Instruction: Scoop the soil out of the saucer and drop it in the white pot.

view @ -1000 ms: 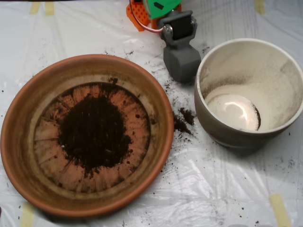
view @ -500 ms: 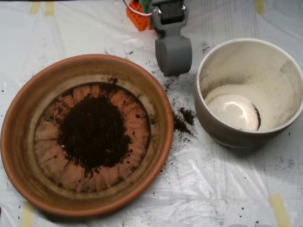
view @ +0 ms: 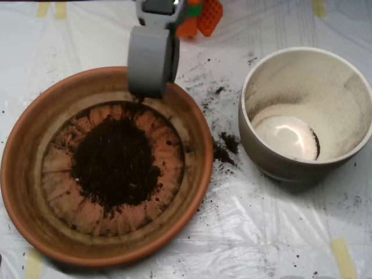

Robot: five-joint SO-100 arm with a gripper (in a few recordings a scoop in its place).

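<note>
The gripper [view: 150,87] is held over the saucer's [view: 23,174] far rim, open. The soil [view: 116,163] is heaped mid-saucer; the white pot [view: 273,157] is set right.

A single fixed overhead camera looks almost straight down at close range, with the saucer [view: 107,165] filling the left and centre of the frame, the white pot [view: 306,113] cut off at its right edge, and the arm's base beyond the saucer's far rim.
</note>
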